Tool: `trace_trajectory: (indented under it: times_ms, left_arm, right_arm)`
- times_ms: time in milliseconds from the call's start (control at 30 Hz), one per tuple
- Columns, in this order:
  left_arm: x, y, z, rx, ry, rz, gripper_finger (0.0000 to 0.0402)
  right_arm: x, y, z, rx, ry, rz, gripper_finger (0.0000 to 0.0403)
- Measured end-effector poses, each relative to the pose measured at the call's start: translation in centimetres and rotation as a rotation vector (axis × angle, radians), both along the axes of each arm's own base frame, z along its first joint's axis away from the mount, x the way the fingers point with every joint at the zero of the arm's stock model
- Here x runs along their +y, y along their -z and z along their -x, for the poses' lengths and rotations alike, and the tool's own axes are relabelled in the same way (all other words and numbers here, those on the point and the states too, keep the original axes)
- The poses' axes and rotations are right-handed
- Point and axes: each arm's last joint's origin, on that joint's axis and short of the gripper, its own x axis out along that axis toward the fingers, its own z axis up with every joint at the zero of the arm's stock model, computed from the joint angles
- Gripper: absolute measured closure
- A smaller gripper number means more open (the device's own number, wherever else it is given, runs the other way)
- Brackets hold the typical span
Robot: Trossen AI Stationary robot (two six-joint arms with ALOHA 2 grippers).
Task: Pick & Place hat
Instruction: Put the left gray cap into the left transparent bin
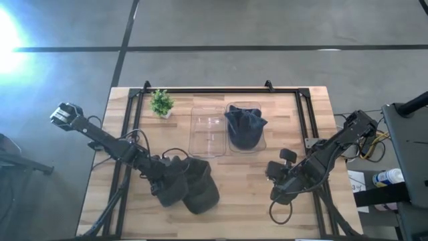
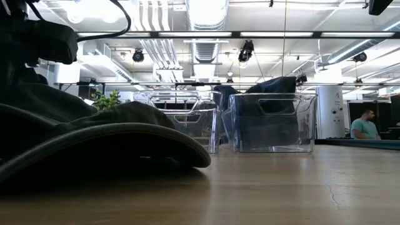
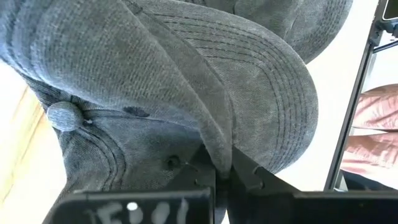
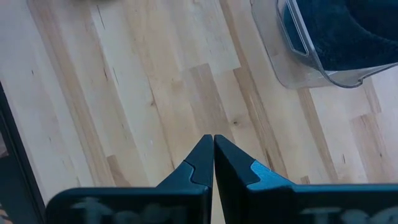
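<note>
A dark grey cap [image 1: 200, 191] lies on the table near its near edge, left of the middle; in the low view its brim [image 2: 125, 145] fills the left side. My left gripper [image 3: 222, 171] is at the cap and shut on it. Another dark hat [image 1: 245, 127] sits inside the right-hand one of two clear bins. My right gripper [image 4: 213, 146] hovers shut over bare wood [image 1: 273, 173], right of the cap and nearer than that bin. My left gripper pinches a raised ridge at the cap's brim edge [image 3: 214, 149] between its two fingers. The stitched brim [image 3: 273, 93] lies on one side of the ridge and the crown with its top button [image 3: 64, 115] on the other. The cap's underside rests on the table [image 2: 94, 181].
An empty clear bin [image 1: 207, 130] stands beside the filled bin [image 1: 257, 144] at the table's middle. A small potted plant [image 1: 161, 104] sits at the far left. A black frame [image 1: 221, 90] runs along the far edge. A person [image 2: 362, 125] is in the room behind.
</note>
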Motion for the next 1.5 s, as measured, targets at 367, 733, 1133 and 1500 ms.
trace_trajectory:
  times_ms: [367, 733, 1133, 1500]
  left_arm:
    - [-0.1, -1.2, -0.1, -0.009, -0.015, 0.055, 0.0400]
    - [0.9, -7.1, 1.7, -0.051, -0.032, 0.063, 0.0401]
    - [2.5, -16.6, 3.6, -0.311, -0.125, -0.040, 0.0401]
    - [2.5, -19.0, 0.9, -0.382, -0.041, -0.483, 0.0401]
  right_arm:
    - [0.0, 0.0, 0.0, 0.001, -0.004, 0.002, 0.0394]
    - [0.0, 0.0, 0.0, 0.005, -0.027, 0.011, 0.0394]
    - [0.0, 0.0, 0.0, 0.005, -0.028, 0.012, 0.0394]
    - [0.0, 0.0, 0.0, 0.003, -0.025, 0.009, 0.0394]
